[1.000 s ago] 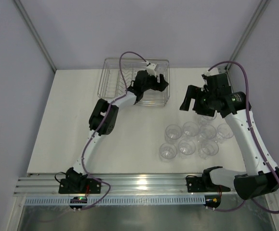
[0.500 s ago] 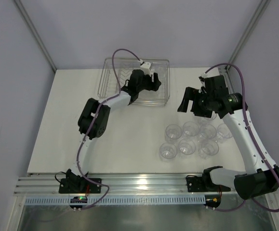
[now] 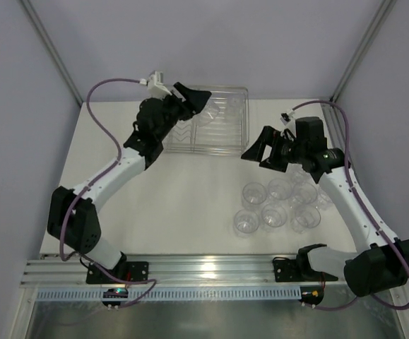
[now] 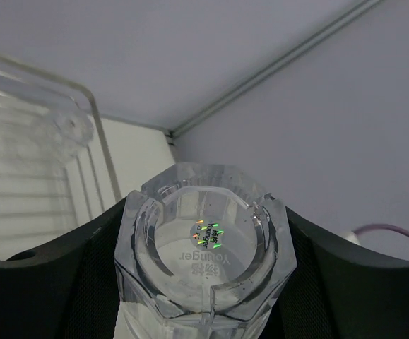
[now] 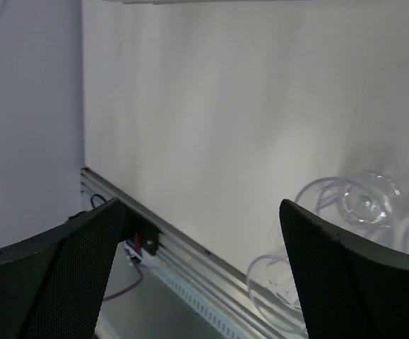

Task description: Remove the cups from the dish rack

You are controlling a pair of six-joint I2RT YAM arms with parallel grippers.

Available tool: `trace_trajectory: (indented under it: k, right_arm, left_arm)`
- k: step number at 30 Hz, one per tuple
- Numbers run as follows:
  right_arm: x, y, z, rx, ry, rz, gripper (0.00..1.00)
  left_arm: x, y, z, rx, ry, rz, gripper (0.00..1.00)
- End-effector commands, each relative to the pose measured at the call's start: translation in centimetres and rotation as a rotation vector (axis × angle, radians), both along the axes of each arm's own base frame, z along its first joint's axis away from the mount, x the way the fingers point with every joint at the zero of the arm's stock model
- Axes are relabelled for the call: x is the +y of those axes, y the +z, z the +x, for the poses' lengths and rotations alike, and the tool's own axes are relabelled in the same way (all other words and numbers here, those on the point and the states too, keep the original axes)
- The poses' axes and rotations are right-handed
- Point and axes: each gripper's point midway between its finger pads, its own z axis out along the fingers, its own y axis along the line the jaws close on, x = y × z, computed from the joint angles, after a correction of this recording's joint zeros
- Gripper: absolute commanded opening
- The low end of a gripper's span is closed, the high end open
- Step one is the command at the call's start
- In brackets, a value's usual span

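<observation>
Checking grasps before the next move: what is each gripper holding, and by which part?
The left gripper holds a cup by its sides, clamped between both fingers. The right gripper is open and holds nothing.

You're seeing a clear cup (image 4: 204,247) glinting green and orange at its base, black mesh-patterned fingers (image 4: 70,282), a silvery wire rack (image 3: 225,134), a white table (image 3: 190,198), purple cables (image 3: 88,106), white-and-black arms (image 3: 109,176).

A white table (image 3: 190,205) is seen spread out beneath the left gripper (image 3: 198,103) and the right gripper (image 3: 259,152). A ribbed aluminium rail (image 3: 211,267) is spotted well away from them at the near edge. Pale grey walls (image 3: 275,42) and metal corner posts (image 3: 362,46) are made out beyond.
</observation>
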Motion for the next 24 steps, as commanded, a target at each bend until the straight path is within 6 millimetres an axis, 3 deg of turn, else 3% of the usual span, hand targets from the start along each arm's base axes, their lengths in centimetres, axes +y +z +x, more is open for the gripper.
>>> trace_trajectory:
  k: [1, 2, 3, 4, 5, 6, 11, 21, 24]
  right_arm:
    - [3.8, 4.1, -1.1, -0.084, 0.130, 0.307, 0.93]
    - [4.3, 5.3, -0.9, -0.139, 0.152, 0.359, 0.93]
    - [4.4, 4.7, -1.5, -0.110, 0.140, 0.395, 0.93]
    - [4.6, 5.3, -1.4, -0.147, 0.152, 0.422, 0.93]
    - [4.8, 4.7, -1.7, -0.130, 0.157, 0.433, 0.93]
    - [4.9, 4.6, -1.9, -0.122, 0.158, 0.442, 0.93]
    - [5.7, 3.1, -2.5, -0.075, 0.180, 0.445, 0.93]
    - [7.3, 1.4, -3.3, -0.014, 0.203, 0.431, 0.87]
    - [7.4, 1.5, -3.2, -0.019, 0.204, 0.432, 0.79]
  left_arm:
    - [-2.1, -4.2, -4.3, 0.226, -0.179, -0.337, 0.00]
    - [-1.8, -7.0, -5.4, 0.337, -0.189, -0.443, 0.00]
    - [-1.7, -5.7, -6.3, 0.280, -0.228, -0.524, 0.00]
    - [-1.5, -6.2, -6.8, 0.296, -0.227, -0.568, 0.00]
    - [-1.4, -6.4, -7.4, 0.317, -0.236, -0.609, 0.00]
    - [-1.4, -7.9, -8.3, 0.347, -0.234, -0.614, 0.00]
    - [-2.0, -9.1, -10.4, 0.387, -0.219, -0.640, 0.00]
    - [-5.7, -10.2, -13.9, 0.444, -0.261, -0.703, 0.00]
    - [-7.2, -11.1, -14.9, 0.469, -0.266, -0.669, 0.00]
